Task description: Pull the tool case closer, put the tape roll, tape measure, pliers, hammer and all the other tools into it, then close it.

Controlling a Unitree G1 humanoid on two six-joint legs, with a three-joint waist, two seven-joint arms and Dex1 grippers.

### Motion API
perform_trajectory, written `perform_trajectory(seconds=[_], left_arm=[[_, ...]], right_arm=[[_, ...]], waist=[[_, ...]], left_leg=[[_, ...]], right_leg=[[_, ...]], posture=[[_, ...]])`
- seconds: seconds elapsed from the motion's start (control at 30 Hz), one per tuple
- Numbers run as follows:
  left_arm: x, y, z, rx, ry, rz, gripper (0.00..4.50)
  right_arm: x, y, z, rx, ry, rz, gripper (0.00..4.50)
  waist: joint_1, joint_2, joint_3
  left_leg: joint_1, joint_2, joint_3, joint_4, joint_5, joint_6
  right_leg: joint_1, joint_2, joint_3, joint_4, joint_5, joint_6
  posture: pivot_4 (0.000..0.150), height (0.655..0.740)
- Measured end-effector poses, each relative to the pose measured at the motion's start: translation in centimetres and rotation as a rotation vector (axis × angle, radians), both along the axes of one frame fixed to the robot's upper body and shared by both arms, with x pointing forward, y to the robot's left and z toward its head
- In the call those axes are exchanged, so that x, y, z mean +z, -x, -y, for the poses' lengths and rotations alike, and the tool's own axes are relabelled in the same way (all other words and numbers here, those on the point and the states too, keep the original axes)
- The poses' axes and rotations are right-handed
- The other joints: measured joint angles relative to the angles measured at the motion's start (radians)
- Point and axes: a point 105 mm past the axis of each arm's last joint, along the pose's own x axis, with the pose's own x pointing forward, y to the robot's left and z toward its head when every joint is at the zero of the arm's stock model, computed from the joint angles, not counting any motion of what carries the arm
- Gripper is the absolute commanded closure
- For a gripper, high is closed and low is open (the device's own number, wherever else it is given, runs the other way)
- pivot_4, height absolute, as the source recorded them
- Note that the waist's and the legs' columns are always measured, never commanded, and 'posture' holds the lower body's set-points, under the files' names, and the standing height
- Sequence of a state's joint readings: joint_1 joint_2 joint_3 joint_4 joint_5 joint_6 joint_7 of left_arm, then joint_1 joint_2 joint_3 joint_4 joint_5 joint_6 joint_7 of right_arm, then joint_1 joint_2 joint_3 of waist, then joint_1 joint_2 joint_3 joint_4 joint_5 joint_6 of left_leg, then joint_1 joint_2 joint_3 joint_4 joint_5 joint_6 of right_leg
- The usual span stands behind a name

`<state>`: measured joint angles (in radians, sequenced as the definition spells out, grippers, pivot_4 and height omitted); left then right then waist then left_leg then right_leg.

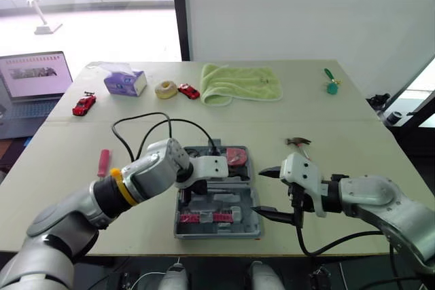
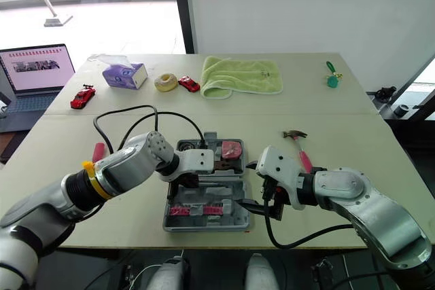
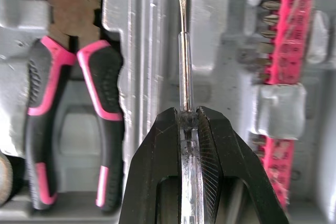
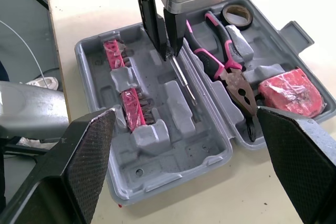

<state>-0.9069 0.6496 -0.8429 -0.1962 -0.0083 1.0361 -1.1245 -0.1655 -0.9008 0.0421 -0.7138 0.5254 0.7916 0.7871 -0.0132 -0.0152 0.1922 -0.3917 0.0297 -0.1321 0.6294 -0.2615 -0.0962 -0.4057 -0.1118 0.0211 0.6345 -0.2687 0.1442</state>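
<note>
The grey tool case (image 1: 250,225) lies open near the table's front edge. In it are pink-handled pliers (image 4: 226,61), a dark tape roll (image 4: 237,16), a red tape measure (image 1: 236,156) and a pink bit holder (image 3: 286,40). My left gripper (image 3: 188,114) hangs over the case's middle, shut on a thin screwdriver (image 4: 184,82) whose tip points into a moulded slot. My right gripper (image 1: 270,193) stands open just off the case's right side, holding nothing. A hammer (image 1: 298,142) lies on the table behind it. A red-handled screwdriver (image 1: 103,162) lies left of the case.
A black cable (image 1: 149,127) loops behind the case. Along the far side are a tissue box (image 1: 126,82), a cream ring (image 1: 165,89), two red toy cars (image 1: 83,104), a green cloth (image 1: 241,83) and a green item (image 1: 331,85). A laptop (image 1: 30,79) stands at far left.
</note>
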Motion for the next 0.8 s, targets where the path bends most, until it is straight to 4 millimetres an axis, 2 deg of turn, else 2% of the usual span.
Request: perform_trajectory(seconds=[0.17, 0.6, 0.8], left_arm=[[0.1, -0.8, -0.8, 0.025, -0.018, 0.008, 4.48], [-0.1, -1.0, -0.2, 0.005, -0.018, 0.019, 4.48], [-0.3, -0.8, 0.8, -0.010, -0.004, 0.014, 4.48]], right_arm=[[0.0, -0.1, -0.1, -0.005, -0.008, 0.003, 0.00], [-0.2, -0.1, 0.0, -0.025, -0.009, 0.001, 0.00], [-0.3, 0.0, 0.0, -0.027, -0.009, 0.002, 0.00]], waist=[[-0.002, 0.000, 0.000], [-0.001, 0.000, 0.000], [-0.001, 0.000, 0.000]], left_leg=[[0.000, 0.000, 0.000, 0.000, 0.000, 0.000], [0.000, 0.000, 0.000, 0.001, 0.000, 0.000], [0.000, 0.000, 0.000, 0.001, 0.000, 0.000]], right_leg=[[0.000, 0.000, 0.000, 0.000, 0.000, 0.000], [0.000, 0.000, 0.000, 0.000, 0.000, 0.000], [0.000, 0.000, 0.000, 0.001, 0.000, 0.000]], posture=[[0.150, 0.7400], [0.150, 0.7400], [0.150, 0.7400]])
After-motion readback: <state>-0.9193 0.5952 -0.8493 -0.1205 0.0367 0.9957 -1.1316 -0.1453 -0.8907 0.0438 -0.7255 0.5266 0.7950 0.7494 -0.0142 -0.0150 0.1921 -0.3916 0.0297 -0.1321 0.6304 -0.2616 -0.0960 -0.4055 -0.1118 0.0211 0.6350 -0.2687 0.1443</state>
